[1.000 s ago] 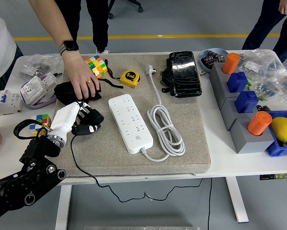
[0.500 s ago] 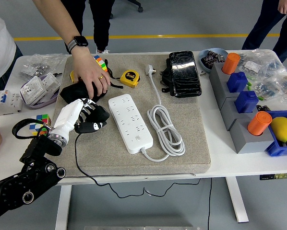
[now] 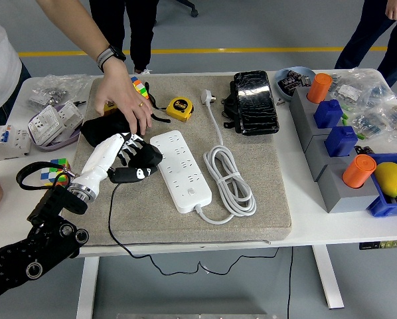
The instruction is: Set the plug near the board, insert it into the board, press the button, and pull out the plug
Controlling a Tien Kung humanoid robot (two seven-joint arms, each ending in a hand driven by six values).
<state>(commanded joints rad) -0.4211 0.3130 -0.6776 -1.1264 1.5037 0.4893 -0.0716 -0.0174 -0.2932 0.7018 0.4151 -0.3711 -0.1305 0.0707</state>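
- Head view: the robot's left hand (image 3: 122,156) reaches in from the lower left corner over the grey mat (image 3: 265,199) on the white worktop (image 3: 318,226), its white fingers (image 3: 129,147) curled around a black plug (image 3: 137,166).
- The plug sits on the mat just beside the left long edge of the white power strip (image 3: 181,170), its long axis lying roughly across the worktop, one end toward the strip; whether it touches the strip is unclear.
- A thin black cord (image 3: 112,219) runs from the plug toward the near edge of the worktop and drops over it.
- The power strip lies lengthwise from far to near, slightly slanted, with its own white cable (image 3: 230,179) coiled at its right.
- A person's hand (image 3: 124,100) presses on a black pouch (image 3: 102,127) just behind the robot's hand.
- A yellow tape measure (image 3: 180,107) and a colourful cube (image 3: 140,88) lie toward the far edge.
- The right arm is out of view.
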